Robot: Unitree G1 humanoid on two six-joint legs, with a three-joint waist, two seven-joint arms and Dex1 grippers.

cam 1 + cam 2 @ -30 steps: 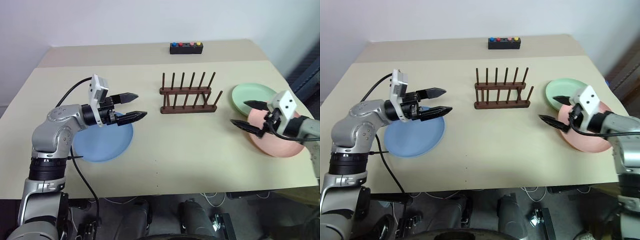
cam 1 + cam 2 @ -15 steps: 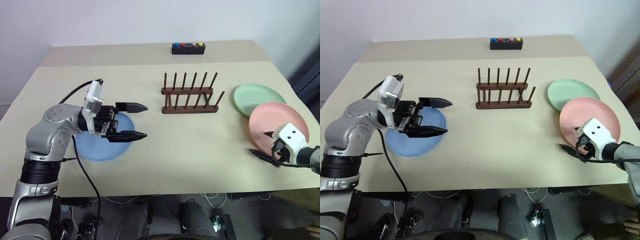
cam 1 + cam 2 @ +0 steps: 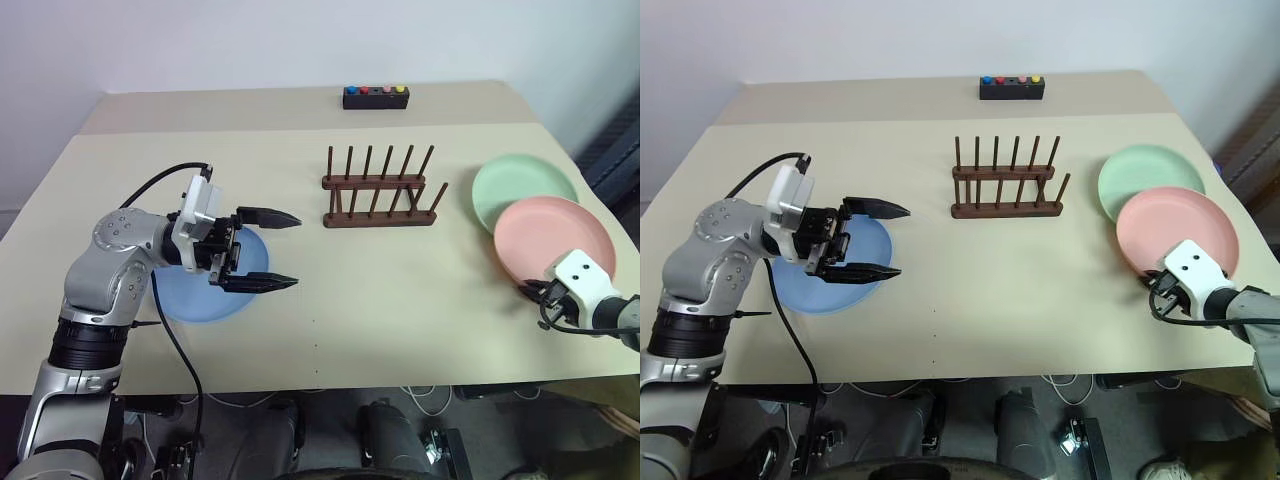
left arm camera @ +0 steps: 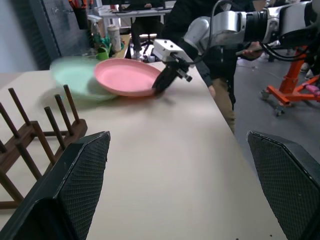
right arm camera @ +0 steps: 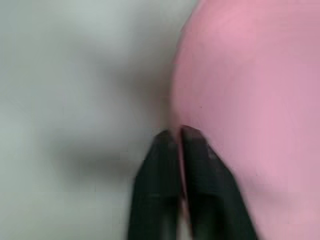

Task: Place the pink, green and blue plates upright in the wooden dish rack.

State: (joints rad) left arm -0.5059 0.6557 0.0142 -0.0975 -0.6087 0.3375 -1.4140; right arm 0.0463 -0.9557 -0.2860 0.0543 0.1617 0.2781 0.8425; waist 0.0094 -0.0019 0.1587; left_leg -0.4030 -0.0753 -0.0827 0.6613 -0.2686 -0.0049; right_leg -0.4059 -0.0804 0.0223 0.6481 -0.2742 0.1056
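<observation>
1 pincer (image 5: 179, 137) on pink plate (image 3: 555, 240) rim

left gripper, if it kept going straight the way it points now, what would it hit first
Nothing close, it seems. The left gripper points level toward the robot's right, across bare table. Its wrist view suggests the line ends near the pink plate and right gripper, though depth is unclear.

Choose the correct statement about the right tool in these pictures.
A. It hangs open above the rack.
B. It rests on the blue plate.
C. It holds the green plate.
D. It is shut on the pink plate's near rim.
D: the right tool has its fingers pinched together on the pink plate's near rim.
</observation>
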